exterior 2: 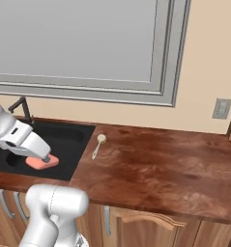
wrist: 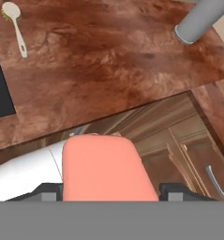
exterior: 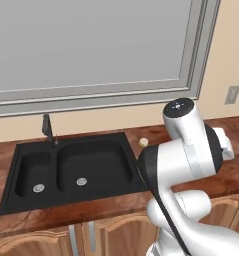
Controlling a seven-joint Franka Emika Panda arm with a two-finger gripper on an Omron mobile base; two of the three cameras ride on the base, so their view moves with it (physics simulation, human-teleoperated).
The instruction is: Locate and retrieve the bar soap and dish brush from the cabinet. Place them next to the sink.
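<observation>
Beside the sink, on the brown table, the dish brush already lies flat just off the basin's right rim, so that half looks done. The gripper hangs in front of the counter's front edge, right of the sink, with the bar soap clamped between its jaws, spread wide across the pink bar (it crowds the bottom of the hand view). Carrying the soap is the step in hand, I'd say. Next it should move forward and left, in over the counter, lower onto bare wood near the brush and let go.
</observation>
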